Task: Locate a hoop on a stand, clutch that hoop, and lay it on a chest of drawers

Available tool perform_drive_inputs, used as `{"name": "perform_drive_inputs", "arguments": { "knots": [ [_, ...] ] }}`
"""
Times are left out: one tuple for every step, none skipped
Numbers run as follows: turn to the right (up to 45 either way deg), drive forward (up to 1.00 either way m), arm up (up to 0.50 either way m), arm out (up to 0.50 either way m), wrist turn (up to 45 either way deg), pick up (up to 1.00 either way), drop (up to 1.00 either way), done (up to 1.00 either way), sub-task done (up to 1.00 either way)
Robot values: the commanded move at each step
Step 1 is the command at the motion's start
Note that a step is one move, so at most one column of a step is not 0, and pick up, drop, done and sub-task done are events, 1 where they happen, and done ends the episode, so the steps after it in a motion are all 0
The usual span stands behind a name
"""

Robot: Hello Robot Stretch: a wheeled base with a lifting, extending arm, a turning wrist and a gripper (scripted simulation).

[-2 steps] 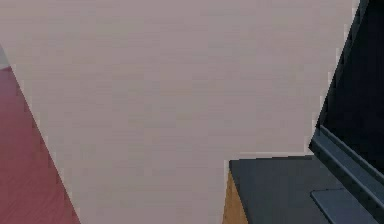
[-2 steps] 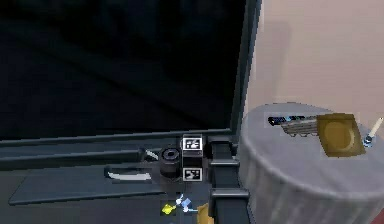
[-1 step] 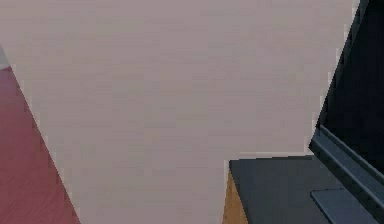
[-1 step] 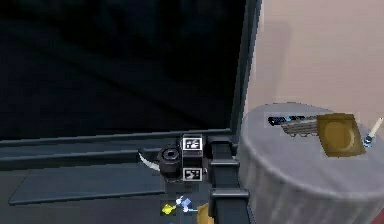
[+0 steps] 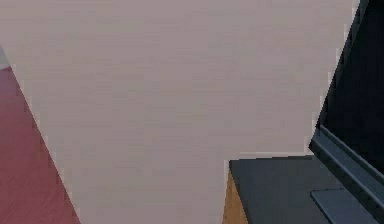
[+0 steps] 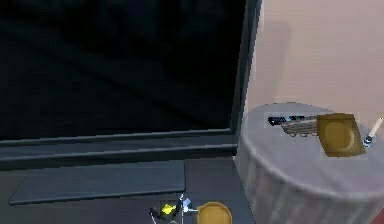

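You are looking at an early stage of this job. At 6 o'clock in the arm side view, an orange ring point(image 6: 213, 213) is showing right at the bottom edge, at the dark top of the TV stand point(image 6: 100, 212). Going by its round rim and paler middle, I am judging it to be the hoop, so the locating part is looking done.

Just at the ring's 9 o'clock, the pincer point(image 6: 172, 211) is showing as a small cluster of dark, white and yellow marks. You are not getting enough from it to tell how wide it is standing. With the stand top lying right behind it, I cannot tell whether it is holding anything, nor whether it is touching the ring or only beside it. I am therefore not counting the clutching as done.

Filling 9 to 12 o'clock, the black television point(image 6: 120, 70) is standing on that stand. At 3 o'clock a round desk point(image 6: 290, 175) is carrying a dark remote-like thing point(image 6: 290, 122), a yellow-brown square point(image 6: 338, 135) and a thin white stick point(image 6: 374, 128), all well apart from the ring.

Getting a sure hold, lifting the ring clear, reaching a chest of drawers and laying it there are all, in my judgement, lying ahead of you
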Motion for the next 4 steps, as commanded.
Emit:
{"name": "perform_drive_inputs", "arguments": {
  "knots": [
    [0.0, 0.00, 0.00, 0.00, 0.0, 1.00, 0.00, 0.00, 0.00],
    [0.0, 0.00, 0.10, 0.00, 0.0, 0.00, 0.00, 0.00, 0.00],
    [0.0, 0.00, 0.30, 0.00, 0.0, 0.00, 0.00, 0.00, 0.00],
    [0.0, 0.00, 0.00, 0.00, -45.0, 0.00, 0.00, 0.00, 0.00]
  ]
}}
